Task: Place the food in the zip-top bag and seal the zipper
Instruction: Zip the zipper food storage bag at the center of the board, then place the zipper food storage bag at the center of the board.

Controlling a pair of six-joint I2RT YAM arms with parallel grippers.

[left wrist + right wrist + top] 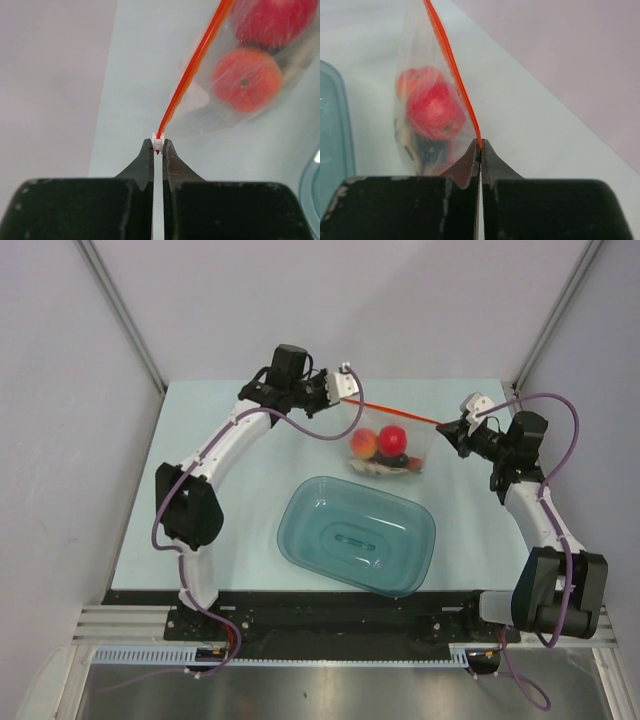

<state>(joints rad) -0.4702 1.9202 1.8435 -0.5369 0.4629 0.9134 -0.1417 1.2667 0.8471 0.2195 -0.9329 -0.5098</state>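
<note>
Holding the zip-top bag (398, 452) by both ends of its zipper (395, 413) at the far side of the table (220, 460).

From above, my left gripper (349, 388) pinches the zipper's left end and my right gripper (447, 427) its right end, with the red-orange strip drawn straight between them. The bag hangs beneath it, holding the red apple (392, 439), the orange round fruit (362, 443) and darker pieces, just beyond the teal tub (300, 505). At my left wrist, the fingers are all but closed on a small white tab (157, 142) at the strip's end. At my right wrist, the fingers are pressed together on the strip's other end, and the apple shows through the plastic.
</note>
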